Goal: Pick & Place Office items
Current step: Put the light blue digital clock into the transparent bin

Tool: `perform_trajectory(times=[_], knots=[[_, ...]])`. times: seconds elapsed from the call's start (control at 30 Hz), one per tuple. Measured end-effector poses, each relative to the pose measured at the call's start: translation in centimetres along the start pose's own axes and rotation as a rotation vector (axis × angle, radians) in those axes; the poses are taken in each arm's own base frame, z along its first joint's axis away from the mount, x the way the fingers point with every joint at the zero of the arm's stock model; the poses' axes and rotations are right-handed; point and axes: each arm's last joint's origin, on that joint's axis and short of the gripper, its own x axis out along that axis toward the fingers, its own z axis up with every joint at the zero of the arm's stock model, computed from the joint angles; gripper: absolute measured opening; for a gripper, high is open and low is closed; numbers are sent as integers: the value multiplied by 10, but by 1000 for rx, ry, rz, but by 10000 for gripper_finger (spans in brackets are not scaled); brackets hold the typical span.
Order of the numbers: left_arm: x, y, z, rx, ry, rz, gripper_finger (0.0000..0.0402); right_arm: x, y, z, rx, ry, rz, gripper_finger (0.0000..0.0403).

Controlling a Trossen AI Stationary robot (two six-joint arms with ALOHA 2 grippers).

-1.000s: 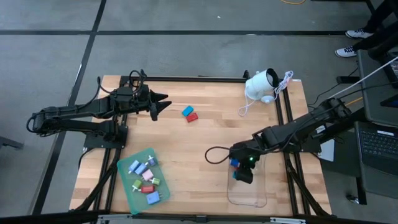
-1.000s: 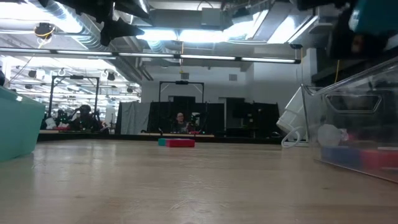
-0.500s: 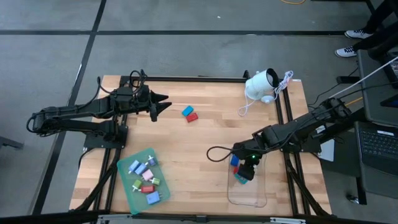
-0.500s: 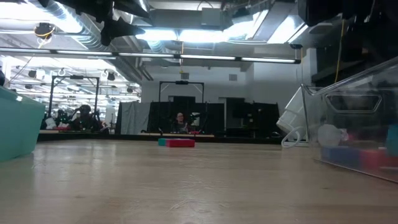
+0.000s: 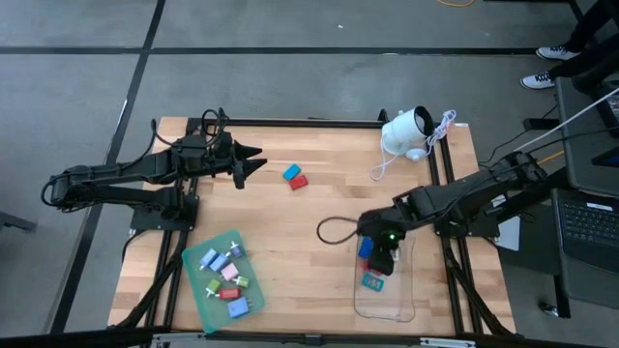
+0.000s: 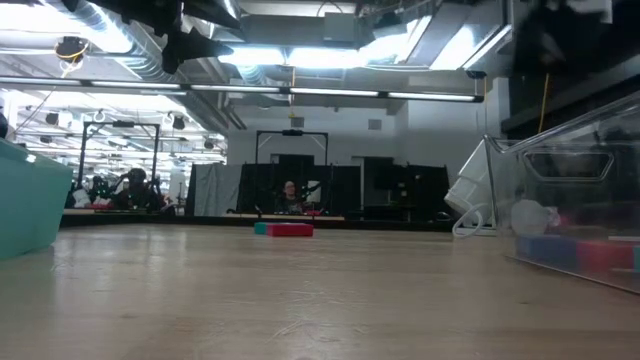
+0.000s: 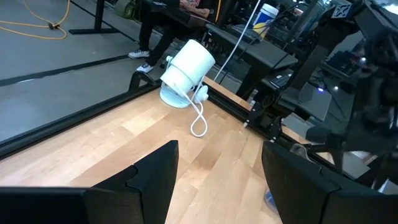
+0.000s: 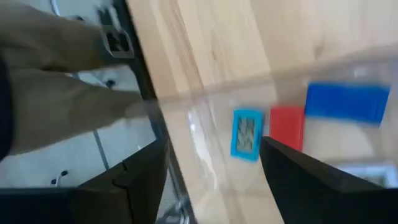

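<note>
My right gripper (image 5: 384, 259) hangs open, empty, over the clear tray (image 5: 401, 304). Items (image 8: 247, 134) look light, rigid — pinch the long flat sides.

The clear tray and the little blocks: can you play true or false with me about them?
1. The right claw is open above the clear tray. True.
2. The clear tray is empty. False: a light blue piece, a red piece and a blue piece lie in it.
3. A blue and red pair sits on the bare table. True.
4. The white device lies in the green tray. False: it stands at the table's far corner.
5. The left claw holds a block. False: it is open and holds nothing.
</note>
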Motion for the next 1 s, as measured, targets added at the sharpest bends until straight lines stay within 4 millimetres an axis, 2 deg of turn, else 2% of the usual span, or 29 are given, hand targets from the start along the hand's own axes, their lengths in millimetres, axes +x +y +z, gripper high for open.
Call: perform_trajectory(times=[0.2, 0.37, 0.5, 0.6, 0.77, 0.87, 1.0], knots=[[0, 0, 0, 1, -3, -2, 226, -43, 5, 35, -81, -221, -8, 243], [0, 0, 0, 9, -3, -2, 226, -80, -11, 67, -149, -466, -182, 242], [0, 0, 0, 9, -3, -2, 226, -85, -32, 90, -295, -515, -371, 242], [0, -1, 1, 8, -2, -18, 226, -93, -46, 98, -379, -518, -490, 242], [0, -1, 0, 16, 14, -41, 226, -111, -71, 112, -439, -560, -591, 242], [0, -2, -1, 27, 25, -60, 226, -129, -81, 132, -443, -749, -670, 242], [0, -2, -1, 43, 33, -69, 226, -156, -81, 152, -444, -1064, -762, 241]])
